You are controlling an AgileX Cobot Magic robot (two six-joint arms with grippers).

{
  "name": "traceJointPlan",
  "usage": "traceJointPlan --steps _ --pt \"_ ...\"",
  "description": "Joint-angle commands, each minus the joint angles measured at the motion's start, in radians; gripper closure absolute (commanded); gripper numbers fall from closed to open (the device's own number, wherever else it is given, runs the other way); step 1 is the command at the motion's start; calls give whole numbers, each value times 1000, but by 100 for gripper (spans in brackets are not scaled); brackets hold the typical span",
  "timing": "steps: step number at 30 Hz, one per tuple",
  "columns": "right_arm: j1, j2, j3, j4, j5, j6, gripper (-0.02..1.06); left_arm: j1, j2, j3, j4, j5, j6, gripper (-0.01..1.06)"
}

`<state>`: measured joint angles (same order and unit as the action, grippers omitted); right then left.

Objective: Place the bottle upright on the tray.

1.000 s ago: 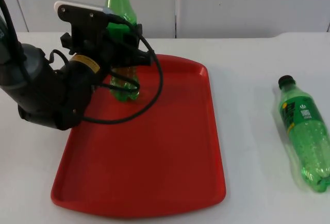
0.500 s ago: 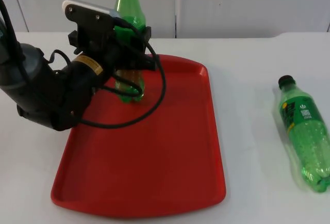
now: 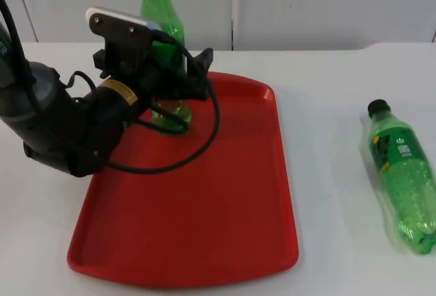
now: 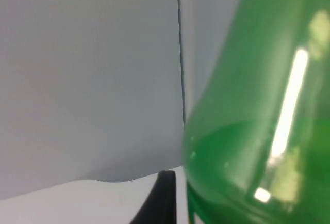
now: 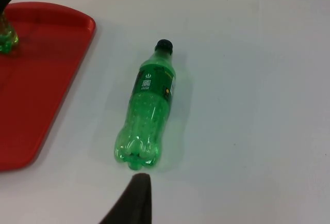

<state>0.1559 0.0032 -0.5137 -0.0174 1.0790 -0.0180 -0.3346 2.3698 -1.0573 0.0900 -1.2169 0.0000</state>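
Left claw [image 3: 178, 81] sits over the far left part of the red tray [image 3: 204, 228], opening around the middle of a green bottle [image 3: 162, 20] that stands upright, black cap up, base on or just above the tray floor near the far rim; contact with the tray cannot be told. Fingers part open around the bottle body, the arm's black bulk covering the bottle's lower half in the top view. In the left wrist view the green bottle [image 4: 263, 131] shoulder is close against one black fingertip [image 4: 160, 198], with the grey partition wall [image 4: 87, 69] behind. A second green bottle [image 3: 403, 176] lies on its side on the white tabletop [image 3: 327, 105], well apart from the tray on the right side, cap pointing toward the wall, label facing up. The right wrist view shows that lying bottle [image 5: 147, 113] with black cap, base toward the camera, the tray edge [image 5: 46, 79] beside it with a clear gap between, and the base of the standing bottle [image 5: 7, 38] on the tray. Right arm waits; one black fingertip of the right claw [image 5: 131, 201] shows near the lying bottle's base, not touching it, and this claw is open. Rest of the tray floor bare.
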Motion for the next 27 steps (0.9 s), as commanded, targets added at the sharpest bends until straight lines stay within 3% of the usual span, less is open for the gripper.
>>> traceJointPlan --steps 1,20,27 --pt "-5 -3 -1 1 -1 2 -1 -2 0 5 4 -4 -8 18" --pt "-5 -3 -1 1 -1 2 -1 -2 -13 125 -47 -4 0 18" --pt "-5 -3 -1 1 -1 2 -1 -2 -46 198 17 -4 0 18"
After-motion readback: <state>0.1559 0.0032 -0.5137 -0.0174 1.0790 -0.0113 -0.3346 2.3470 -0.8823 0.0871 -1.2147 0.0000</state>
